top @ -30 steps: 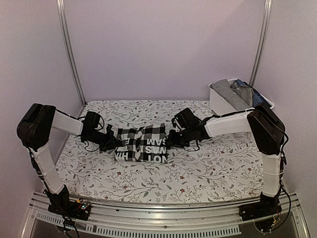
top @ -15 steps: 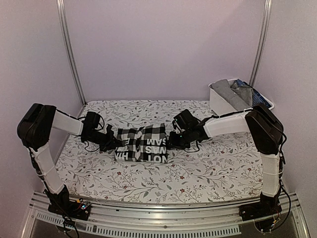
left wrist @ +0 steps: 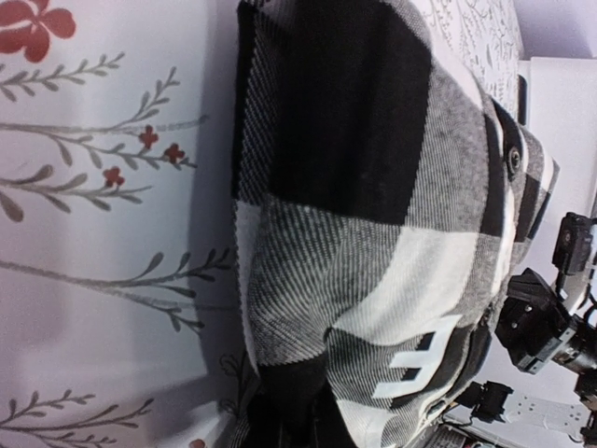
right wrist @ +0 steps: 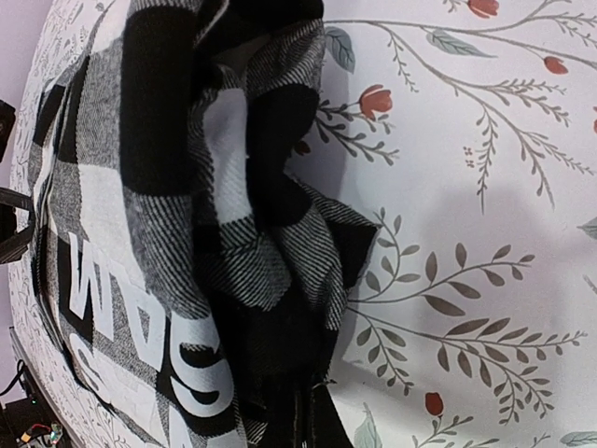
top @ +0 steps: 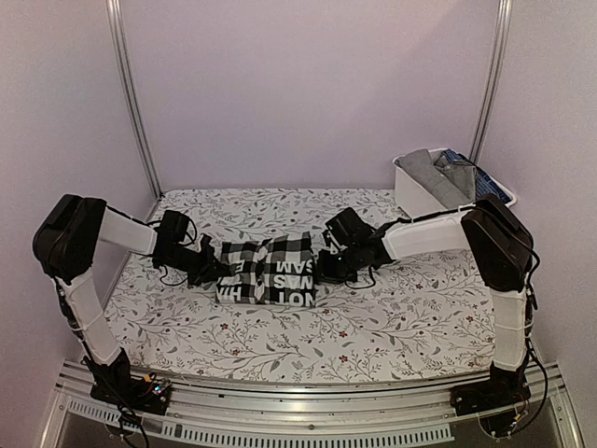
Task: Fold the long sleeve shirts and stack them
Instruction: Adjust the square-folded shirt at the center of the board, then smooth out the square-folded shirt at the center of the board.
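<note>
A folded black-and-white check shirt point(top: 268, 271) with white letters lies in the middle of the flowered table point(top: 373, 317). My left gripper point(top: 220, 271) is at its left edge, shut on a pinch of the cloth; in the left wrist view the shirt point(left wrist: 373, 187) runs down into that gripper point(left wrist: 298, 420). My right gripper point(top: 320, 266) is at the shirt's right edge. The right wrist view shows bunched check cloth point(right wrist: 242, 243) drawn into this shut gripper point(right wrist: 303, 411). Both sets of fingertips are hidden by cloth.
A white bin point(top: 410, 191) stands at the back right corner, holding a grey shirt point(top: 437, 173) and a dark blue patterned one point(top: 469, 166). Metal frame posts point(top: 131, 103) rise at the back corners. The far wall is close behind the table.
My right gripper has closed on the shirt's right edge and its arm has crept slightly left. The left arm and the shirt have stayed put.
</note>
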Controlling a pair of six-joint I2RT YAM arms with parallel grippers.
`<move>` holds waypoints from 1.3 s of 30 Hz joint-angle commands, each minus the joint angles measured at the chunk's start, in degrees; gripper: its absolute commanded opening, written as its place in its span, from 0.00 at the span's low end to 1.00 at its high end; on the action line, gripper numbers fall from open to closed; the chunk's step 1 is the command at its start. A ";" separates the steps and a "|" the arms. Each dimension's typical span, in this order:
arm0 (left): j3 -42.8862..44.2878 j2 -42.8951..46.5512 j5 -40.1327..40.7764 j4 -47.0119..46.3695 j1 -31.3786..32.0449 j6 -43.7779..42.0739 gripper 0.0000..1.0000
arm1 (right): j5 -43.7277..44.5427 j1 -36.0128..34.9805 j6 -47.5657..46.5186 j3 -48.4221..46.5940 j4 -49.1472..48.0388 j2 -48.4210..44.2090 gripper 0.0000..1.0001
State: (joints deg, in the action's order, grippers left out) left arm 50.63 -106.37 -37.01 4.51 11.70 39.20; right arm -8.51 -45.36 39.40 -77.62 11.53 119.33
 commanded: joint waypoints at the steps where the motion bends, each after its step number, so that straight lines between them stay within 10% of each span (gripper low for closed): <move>1: -0.27 -1.20 0.75 -0.91 0.53 0.36 0.00 | -0.20 -2.06 0.18 -0.61 2.60 -4.74 0.00; 19: -0.18 -0.73 1.09 -1.03 0.60 0.64 0.00 | -3.61 -4.38 2.81 11.02 -4.33 -4.29 0.01; 31: 0.26 0.31 0.73 0.60 1.02 -1.03 0.03 | 6.56 -4.32 -1.10 6.07 4.08 -14.32 0.48; 39: 1.46 0.98 1.97 2.98 1.04 -2.65 0.12 | 4.27 -2.01 -4.31 -5.79 4.40 -3.85 0.43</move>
State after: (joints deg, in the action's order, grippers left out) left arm 50.87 -106.52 -36.60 4.67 12.12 38.17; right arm -4.43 -48.64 37.19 -79.20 14.63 109.71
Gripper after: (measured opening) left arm 0.103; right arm 0.466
